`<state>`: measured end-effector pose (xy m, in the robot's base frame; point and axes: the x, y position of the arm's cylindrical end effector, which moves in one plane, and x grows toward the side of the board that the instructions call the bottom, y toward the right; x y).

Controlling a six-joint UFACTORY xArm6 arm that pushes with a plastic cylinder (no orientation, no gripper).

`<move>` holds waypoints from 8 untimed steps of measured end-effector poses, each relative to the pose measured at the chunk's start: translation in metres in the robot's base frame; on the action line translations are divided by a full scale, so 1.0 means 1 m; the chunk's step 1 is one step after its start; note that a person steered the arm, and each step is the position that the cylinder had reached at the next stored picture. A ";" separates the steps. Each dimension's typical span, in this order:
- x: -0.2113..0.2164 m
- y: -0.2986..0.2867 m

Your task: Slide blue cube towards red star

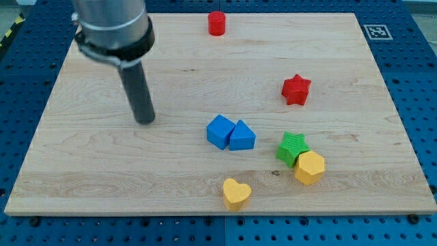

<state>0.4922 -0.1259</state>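
The blue cube [220, 131] lies just below the middle of the wooden board, touching a blue triangular block [242, 136] on its right. The red star [295, 89] lies up and to the right of the cube, well apart from it. My tip [145, 121] rests on the board to the left of the blue cube, with a clear gap between them.
A red cylinder [216, 22] stands near the board's top edge. A green star [293, 148] touches a yellow hexagonal block [310, 167] at the lower right. A yellow heart [236, 193] lies near the bottom edge. The board [82, 171] sits on a blue pegboard.
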 end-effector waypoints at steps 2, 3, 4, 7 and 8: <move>0.033 0.015; 0.033 0.047; 0.033 0.083; 0.016 0.129; -0.007 0.128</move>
<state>0.4856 0.0021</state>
